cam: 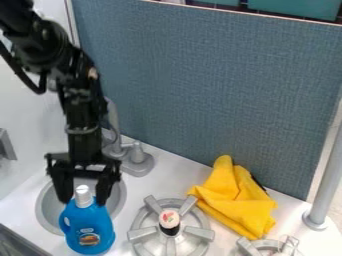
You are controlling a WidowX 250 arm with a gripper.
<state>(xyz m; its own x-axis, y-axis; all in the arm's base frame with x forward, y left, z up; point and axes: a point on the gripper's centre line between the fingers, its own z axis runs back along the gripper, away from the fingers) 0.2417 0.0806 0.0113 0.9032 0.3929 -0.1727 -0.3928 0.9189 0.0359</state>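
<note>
The black gripper (84, 198) hangs straight down at the lower left, over the front of the sink. Its two fingers are open and spread wide, one on each side of the white cap (83, 195) of a blue bottle (89, 226). The bottle stands upright with its handle at the left and a label low on its front. Around the cap a narrow gap shows on both sides; whether the fingertips touch the bottle's shoulders I cannot tell.
Behind the bottle is the round grey sink (50, 212), with a grey faucet (137, 157) behind it. A burner (142, 233) carries a small dark object with a pale patterned top (169, 219). A yellow cloth (235, 200) lies crumpled against the blue-grey panel (220, 95). A grey pole (327, 175) stands right.
</note>
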